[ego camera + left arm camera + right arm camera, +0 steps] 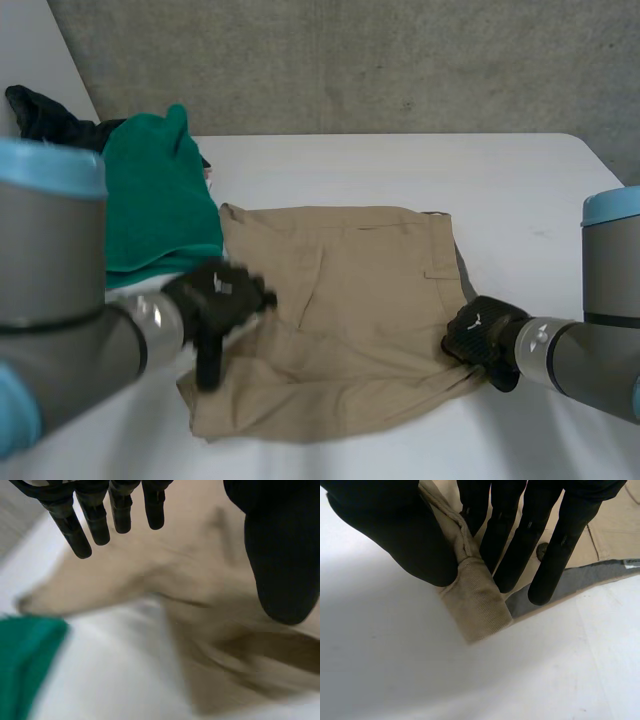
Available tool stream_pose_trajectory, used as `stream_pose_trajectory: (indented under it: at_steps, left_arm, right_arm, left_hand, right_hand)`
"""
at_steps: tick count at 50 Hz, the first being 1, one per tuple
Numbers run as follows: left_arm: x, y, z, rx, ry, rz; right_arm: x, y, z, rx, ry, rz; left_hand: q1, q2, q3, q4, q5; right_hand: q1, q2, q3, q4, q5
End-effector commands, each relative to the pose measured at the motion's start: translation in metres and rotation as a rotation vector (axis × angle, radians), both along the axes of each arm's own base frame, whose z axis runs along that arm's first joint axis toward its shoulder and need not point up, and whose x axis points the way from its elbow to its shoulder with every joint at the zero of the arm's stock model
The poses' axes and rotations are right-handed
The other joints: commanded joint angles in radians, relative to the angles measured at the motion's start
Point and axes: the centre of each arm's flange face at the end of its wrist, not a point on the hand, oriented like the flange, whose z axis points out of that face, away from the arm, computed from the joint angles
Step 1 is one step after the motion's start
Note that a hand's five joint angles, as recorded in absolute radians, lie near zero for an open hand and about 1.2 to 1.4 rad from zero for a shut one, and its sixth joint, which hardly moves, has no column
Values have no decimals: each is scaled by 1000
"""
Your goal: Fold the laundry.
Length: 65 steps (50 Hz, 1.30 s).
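Note:
Khaki shorts point(350, 300) lie spread on the white table point(400, 160), with the waistband towards the right side. My left hand point(215, 295) hovers over the shorts' left edge. In the left wrist view its fingers point(95, 520) are straight and apart from the thumb, with nothing between them and the khaki cloth point(200, 590) lying below. My right hand point(478, 335) is at the shorts' right near corner. In the right wrist view the thumb point(395, 530) and fingers pinch a folded waistband corner of the shorts point(480, 605), which rests on the table.
A green garment point(160, 195) lies at the table's left, touching the shorts' left side; it also appears beside my left hand point(25, 660). A dark garment point(45, 115) is heaped behind it at the far left corner. A grey wall stands behind the table.

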Motion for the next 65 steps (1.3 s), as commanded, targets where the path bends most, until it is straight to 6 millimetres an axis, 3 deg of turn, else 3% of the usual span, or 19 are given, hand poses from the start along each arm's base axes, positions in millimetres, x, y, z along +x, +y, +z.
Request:
stream_pose_trajectory:
  at_steps: [1, 9, 21, 31, 33, 36, 38, 41, 46, 54, 58, 65]
  left_arm:
    - [-31, -87, 3, -200, 126, -90]
    - [-67, -143, -35, -259, 179, -286]
    - [-87, -166, -91, -265, 186, -405]
    - [-86, -168, -106, -249, 184, -409]
    - [-86, -167, -106, -250, 181, -417]
    - [-87, -166, -102, -266, 171, -417]
    - [-87, -166, -97, -279, 165, -410]
    - [-85, -164, -88, -312, 140, -381]
    - [-69, -165, -74, -363, 60, -281]
    - [-22, -159, -59, -358, -77, -70]
    - [-1, -146, -57, -322, -135, 24]
    - [15, -137, -65, -268, -186, 147]
  right_arm:
    - [7, -4, -3, -30, -45, -17]
    - [13, -8, -5, -70, -86, -31]
    - [18, -3, -16, -57, -115, -39]
    - [16, -6, -17, -68, -118, -48]
    - [15, -7, -17, -70, -120, -50]
    - [14, -9, -17, -73, -122, -56]
    - [13, -10, -16, -74, -124, -58]
    - [13, -12, -16, -78, -124, -61]
    - [12, -12, -16, -77, -126, -63]
    - [15, -9, -14, -78, -132, -52]
    - [16, -7, -12, -77, -138, -51]
    - [17, -7, -7, -74, -170, -75]
  left_hand:
    - [-25, -27, -32, -24, -40]
    - [184, 182, 177, 185, 168]
    - [213, 211, 206, 215, 198]
    - [351, 349, 344, 352, 336]
    - [512, 510, 505, 513, 497]
    - [1016, 1015, 1010, 1018, 1001]
    - [1164, 1162, 1157, 1165, 1148]
    - [1190, 1189, 1184, 1192, 1175]
    - [1190, 1189, 1184, 1192, 1175]
    - [1190, 1189, 1184, 1192, 1175]
    - [1190, 1189, 1184, 1192, 1175]
    - [1190, 1189, 1184, 1192, 1175]
  right_hand:
    - [286, 225, 206, 197, 202]
    - [286, 225, 206, 197, 202]
    - [286, 225, 206, 197, 202]
    - [286, 225, 206, 197, 202]
    - [286, 225, 206, 197, 202]
    - [286, 225, 206, 197, 202]
    - [286, 225, 206, 197, 202]
    - [286, 225, 206, 197, 202]
    - [286, 225, 206, 197, 202]
    - [286, 225, 206, 197, 202]
    - [286, 225, 206, 197, 202]
    - [286, 225, 206, 197, 202]
